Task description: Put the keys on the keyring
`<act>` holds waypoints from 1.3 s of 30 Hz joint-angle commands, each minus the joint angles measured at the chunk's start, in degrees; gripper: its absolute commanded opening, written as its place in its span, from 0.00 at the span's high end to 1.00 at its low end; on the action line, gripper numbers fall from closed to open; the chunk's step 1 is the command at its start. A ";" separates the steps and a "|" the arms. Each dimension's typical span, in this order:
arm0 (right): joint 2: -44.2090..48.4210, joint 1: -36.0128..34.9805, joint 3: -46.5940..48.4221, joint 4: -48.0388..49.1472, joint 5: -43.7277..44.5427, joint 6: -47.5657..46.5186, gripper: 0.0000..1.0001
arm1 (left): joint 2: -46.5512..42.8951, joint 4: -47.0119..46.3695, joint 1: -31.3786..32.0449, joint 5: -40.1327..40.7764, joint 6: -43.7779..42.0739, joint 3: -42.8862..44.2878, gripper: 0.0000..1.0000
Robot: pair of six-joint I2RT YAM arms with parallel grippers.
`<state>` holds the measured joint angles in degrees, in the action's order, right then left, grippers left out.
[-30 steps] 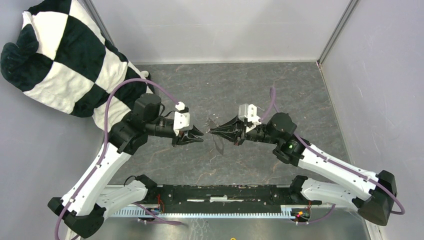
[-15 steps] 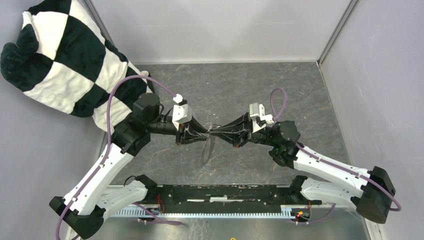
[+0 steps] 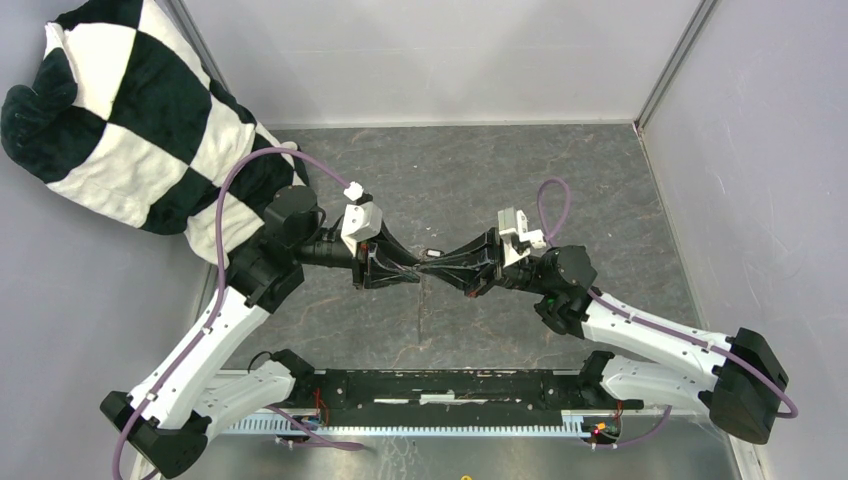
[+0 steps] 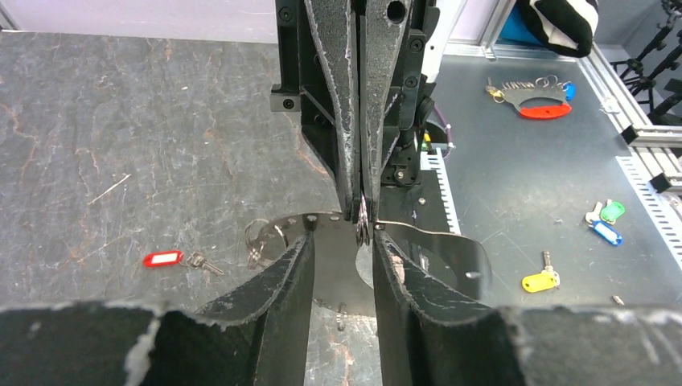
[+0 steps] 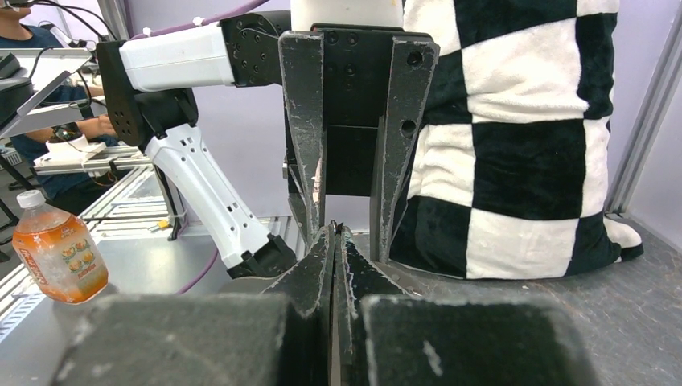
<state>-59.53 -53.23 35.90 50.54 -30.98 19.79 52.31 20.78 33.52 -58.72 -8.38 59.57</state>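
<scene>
Both arms meet mid-air over the middle of the worktop (image 4: pixel 121 121), tip to tip; the right claw (image 4: pixel 359 214) is clenched, jaws pressed flat together, with a broad, flat metal plate poking out at the tips; I take that for the keyring (image 4: pixel 363 229), its wide face plain in the left wrist view. The left claw (image 4: pixel 342 237) is released, its fingers spread and straddling the right claw's tips, one on each side, not gripping anything; the right wrist view shows the same, left fingers apart around the closed right pair.

The red-tag key (image 4: pixel 164 258) lies flat on the worktop, well apart from both claws and the keyring, tag to one side and key to the other; the black-tag key can't be picked out for sure; a small tangle of wire rings (image 4: pixel 257 238) hangs at one end of the keyring, off the worktop. Checkered cushion (image 3: pixel 130 110) in the far left corner, not involved.

Progress: early; the keyring is off the worktop and in hand, that's about all that's done; no key shows on the keyring, and at least the red one is plainly not on it. Left to do, by my read: settle who holds the keyring (looks like a handover or a two-claw brace), then fetch each key and thread it on; both keys pending.
</scene>
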 commanded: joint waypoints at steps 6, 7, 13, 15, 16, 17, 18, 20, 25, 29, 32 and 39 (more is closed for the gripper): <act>-0.44 -1.43 -0.04 4.36 1.12 0.25 0.99 | -1.15 -2.09 0.25 -0.54 1.46 0.02 0.74; -0.38 -1.50 -0.02 4.02 0.97 0.27 0.99 | -1.28 -1.88 0.26 0.07 1.27 -0.06 0.79; 0.76 -1.60 2.44 -6.08 0.31 -3.17 0.97 | -1.48 1.04 0.31 2.06 -1.81 0.47 0.98; 0.93 -1.38 5.10 -12.95 0.23 -5.62 0.93 | -1.45 2.09 0.24 1.67 -2.76 0.71 0.98; 0.94 -1.29 7.20 -18.13 0.14 -7.53 0.89 | -1.45 2.69 0.28 1.59 -3.67 0.84 0.98; 0.91 -1.15 9.05 -22.18 0.00 -9.31 0.85 | -1.51 3.87 0.24 1.55 -4.44 1.04 0.98; 0.79 -0.89 11.33 -26.72 -0.20 -11.67 0.81 | -1.47 4.68 0.23 1.41 -5.89 1.20 0.98; 0.64 -0.16 15.47 -33.84 -1.08 -15.30 0.73 | -1.25 7.86 0.23 1.33 -8.79 1.83 0.98; -2.81 0.91 27.40 -52.58 -5.48 -25.89 0.61 | -0.46 14.35 0.28 1.29 -17.12 3.21 0.98; -7.22 0.79 35.42 -66.05 -9.70 -33.56 0.56 | 0.35 16.79 0.23 1.40 -20.36 4.54 0.98; -9.90 0.85 39.86 -72.42 -10.62 -37.62 0.57 | 1.29 18.84 0.30 1.62 -22.11 5.55 0.98; -11.16 0.85 41.43 -73.59 -10.72 -39.09 0.65 | 1.35 19.57 0.28 2.53 -22.81 5.67 0.98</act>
<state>-70.70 -52.49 74.19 -20.03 -40.21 -16.62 53.89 40.18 33.63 -56.31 -27.99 62.98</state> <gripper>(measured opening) 0.380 0.037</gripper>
